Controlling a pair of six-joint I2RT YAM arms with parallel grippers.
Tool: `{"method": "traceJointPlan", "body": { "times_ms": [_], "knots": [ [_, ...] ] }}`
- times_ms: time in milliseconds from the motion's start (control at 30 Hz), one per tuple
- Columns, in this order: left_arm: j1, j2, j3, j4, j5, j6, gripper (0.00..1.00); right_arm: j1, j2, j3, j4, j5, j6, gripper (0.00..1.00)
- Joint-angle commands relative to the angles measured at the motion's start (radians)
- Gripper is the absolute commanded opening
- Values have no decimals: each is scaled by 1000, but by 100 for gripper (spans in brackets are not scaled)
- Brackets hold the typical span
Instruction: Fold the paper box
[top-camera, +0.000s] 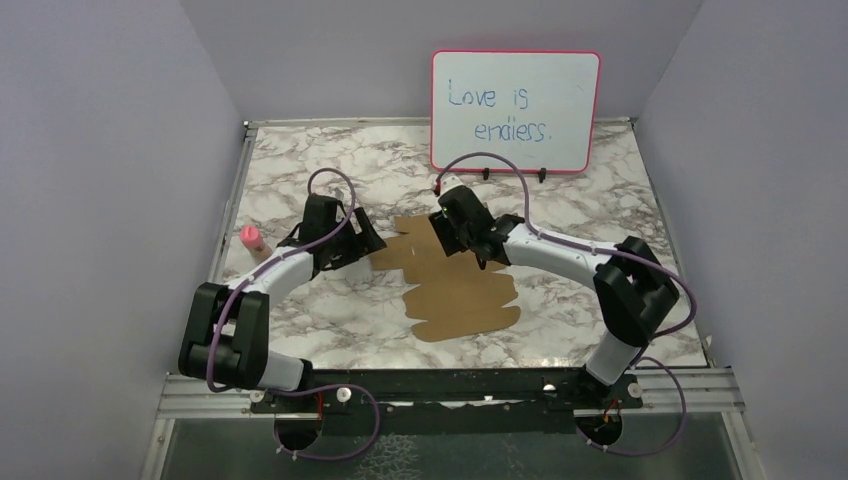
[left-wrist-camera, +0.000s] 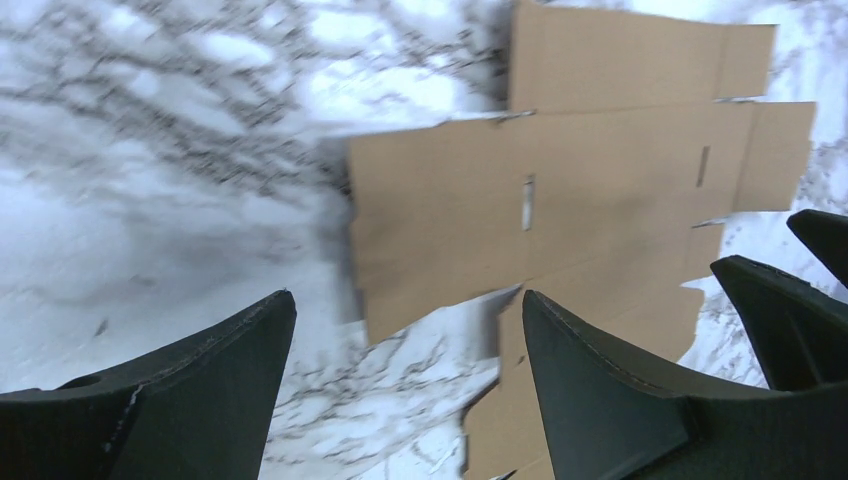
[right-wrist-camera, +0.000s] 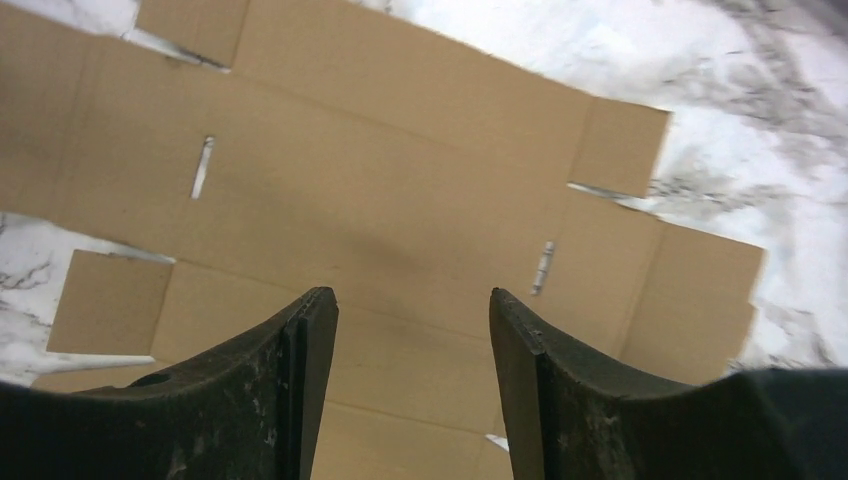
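Marble table (top-camera: 340, 312) beneath flat paper box (top-camera: 462, 292)

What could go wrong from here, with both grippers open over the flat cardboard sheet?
1. The paper box lies flat with nothing holding it on the marble table; pressing a flap may slide it instead of creasing it.
2. The left gripper and right gripper hover close together near its far end and could collide.
3. The small pink bottle stands beside the left arm; a swing could topple it.
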Motion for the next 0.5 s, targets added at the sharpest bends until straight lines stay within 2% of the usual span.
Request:
{"method": "traceJointPlan", "body": {
  "times_ms": [0,167,467],
  "knots": [
    [53,-20,-37,-21,51,21,85,-8,43,-43,147,-143,7,64],
    [64,41,-30,9,92,19,81,-36,68,-99,233,-226,41,68],
    [64,142,-7,76,154,-4,61,-47,115,-157,326,-280,92,70]
  ]
}}
